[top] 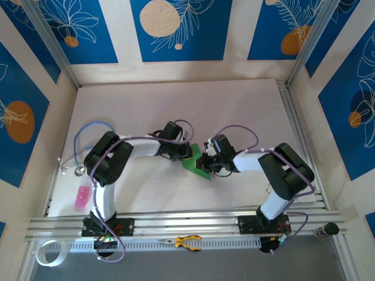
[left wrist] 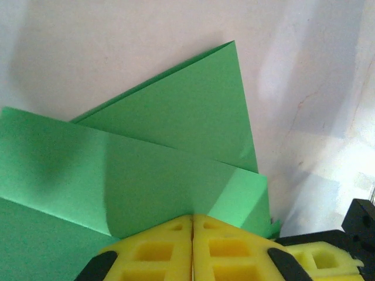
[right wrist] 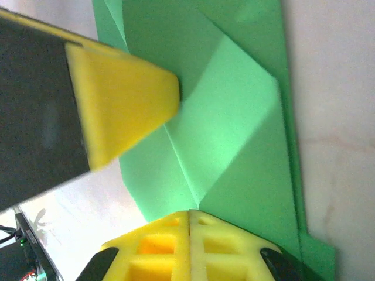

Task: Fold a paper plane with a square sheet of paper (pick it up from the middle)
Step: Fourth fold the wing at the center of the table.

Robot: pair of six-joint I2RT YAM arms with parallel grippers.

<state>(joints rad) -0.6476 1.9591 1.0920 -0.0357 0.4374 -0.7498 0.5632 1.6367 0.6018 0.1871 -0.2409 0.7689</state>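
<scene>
Now the partly folded green paper lies on the white table between the arms. Left gripper and right gripper are each fully closed, tips resting on the paper from opposite sides, clasping it

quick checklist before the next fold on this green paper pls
1. Left pincer shut on the green paper: ok
2. Right pincer shut on the same sheet: ok
3. Creases look sharp: ok
4. Paper already a slim dart: not ok, broad flaps
5. Paper lifted off the table: cannot tell
6. Pliers out of the way by the near rail: ok
</scene>
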